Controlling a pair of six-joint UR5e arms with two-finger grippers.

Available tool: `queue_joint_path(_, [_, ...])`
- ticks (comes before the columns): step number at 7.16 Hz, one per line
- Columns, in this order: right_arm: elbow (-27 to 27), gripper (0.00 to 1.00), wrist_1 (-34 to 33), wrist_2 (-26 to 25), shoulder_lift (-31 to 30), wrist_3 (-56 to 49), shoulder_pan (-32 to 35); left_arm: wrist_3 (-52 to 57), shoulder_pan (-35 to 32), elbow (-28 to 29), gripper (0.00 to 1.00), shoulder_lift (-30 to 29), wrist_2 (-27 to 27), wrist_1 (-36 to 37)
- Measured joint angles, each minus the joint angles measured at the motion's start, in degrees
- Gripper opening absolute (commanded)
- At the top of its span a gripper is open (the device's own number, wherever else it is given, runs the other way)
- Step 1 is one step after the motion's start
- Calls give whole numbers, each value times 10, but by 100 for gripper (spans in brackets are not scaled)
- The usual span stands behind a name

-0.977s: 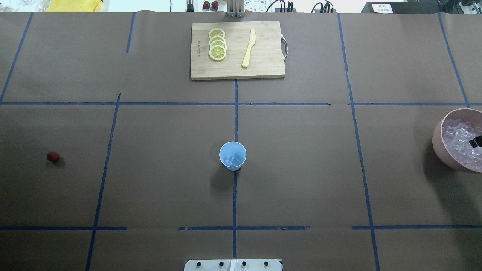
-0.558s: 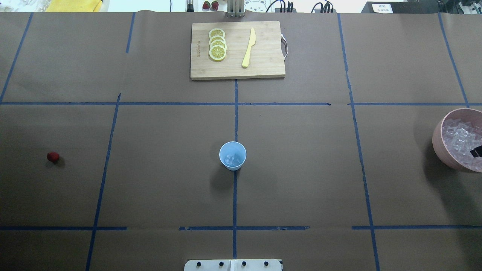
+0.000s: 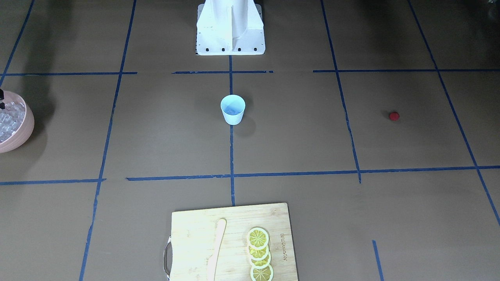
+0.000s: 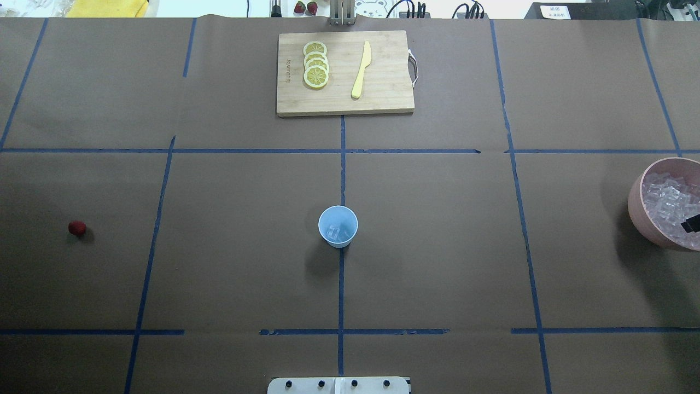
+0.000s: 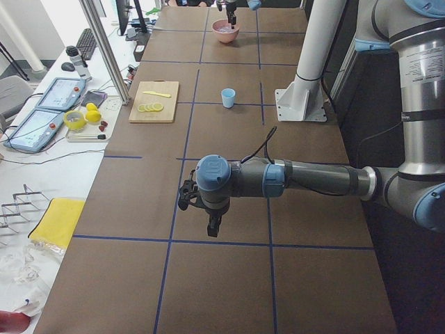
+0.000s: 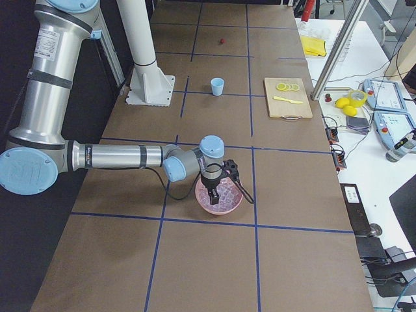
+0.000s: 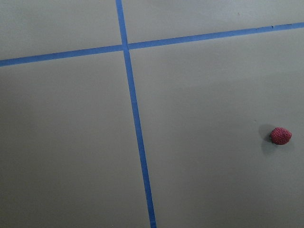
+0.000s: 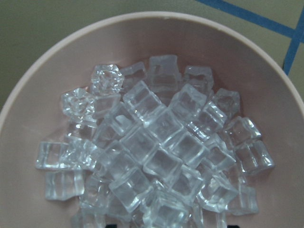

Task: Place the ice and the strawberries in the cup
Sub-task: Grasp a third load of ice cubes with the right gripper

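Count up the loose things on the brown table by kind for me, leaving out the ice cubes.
Cup: 1
Strawberry: 1
Pink bowl: 1
Cutting board: 1
Knife: 1
Lemon slices: 4
Total: 9

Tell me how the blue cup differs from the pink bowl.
The cup is small, pale blue and tapered; the pink bowl is wide and rounded. The cup holds a few ice cubes; the bowl holds a heap. The cup stands at the table centre; the bowl sits near its right end. Both stand upright, holding ice.
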Motion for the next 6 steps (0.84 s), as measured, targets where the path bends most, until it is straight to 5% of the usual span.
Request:
queue_joint_path(2, [-2,75,0,0,1,0,-4,-1,0,0,100,0,0,0])
queue_joint_path(4, [-2,21,0,0,2,0,-7,-1,0,0,100,0,0,0])
queue_joint_path(6, [1,7,0,1,4,0,-8,0,0,0,100,0,0,0])
